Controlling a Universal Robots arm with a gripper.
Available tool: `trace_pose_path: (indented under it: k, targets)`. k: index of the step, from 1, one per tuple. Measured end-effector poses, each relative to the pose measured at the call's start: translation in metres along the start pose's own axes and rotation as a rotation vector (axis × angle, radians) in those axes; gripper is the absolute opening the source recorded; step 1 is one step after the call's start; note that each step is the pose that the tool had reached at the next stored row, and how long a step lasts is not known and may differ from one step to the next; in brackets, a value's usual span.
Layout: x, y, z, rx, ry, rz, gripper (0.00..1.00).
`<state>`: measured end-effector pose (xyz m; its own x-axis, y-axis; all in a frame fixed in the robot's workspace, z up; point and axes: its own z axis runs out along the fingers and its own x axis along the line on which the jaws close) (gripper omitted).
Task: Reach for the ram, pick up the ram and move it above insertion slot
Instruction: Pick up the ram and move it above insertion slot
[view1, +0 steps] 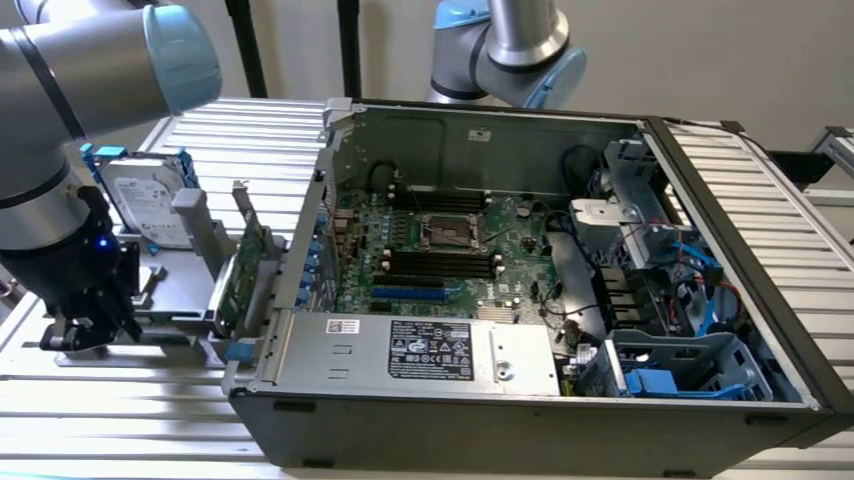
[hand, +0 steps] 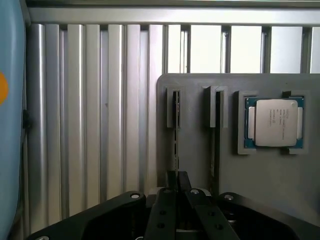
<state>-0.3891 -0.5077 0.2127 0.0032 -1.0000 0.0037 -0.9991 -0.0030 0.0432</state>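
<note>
The ram (hand: 175, 131) stands on edge in a narrow slot of a grey holder plate (hand: 260, 180), so I see it as a thin dark strip. My gripper (hand: 177, 183) sits right over that strip, its two black fingers (hand: 169, 186) drawn together on nothing. In the exterior view the gripper (view1: 80, 335) hangs low over the grey holder (view1: 167, 300) on the table, at the exterior view's left, outside the computer case. The insertion slot (view1: 441, 262) is among the parallel black sockets on the motherboard inside the open case.
A second slot (hand: 216, 130) and a processor chip (hand: 276, 122) share the holder plate. A silver hard drive with blue rails (view1: 144, 198) and an upright green expansion card (view1: 247, 275) stand between the gripper and the case wall (view1: 310, 250). A blue short slot (view1: 411, 293) lies beside the sockets.
</note>
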Motion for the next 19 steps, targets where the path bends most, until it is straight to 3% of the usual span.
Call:
trace_pose_path:
  k: [9,19]
  targets:
    - [0.000,-0.0002,-0.0202,-0.0026,0.0000,0.000,0.13]
    - [0.000,-0.0053,-0.0653,-0.0041,0.0000,0.000,0.13]
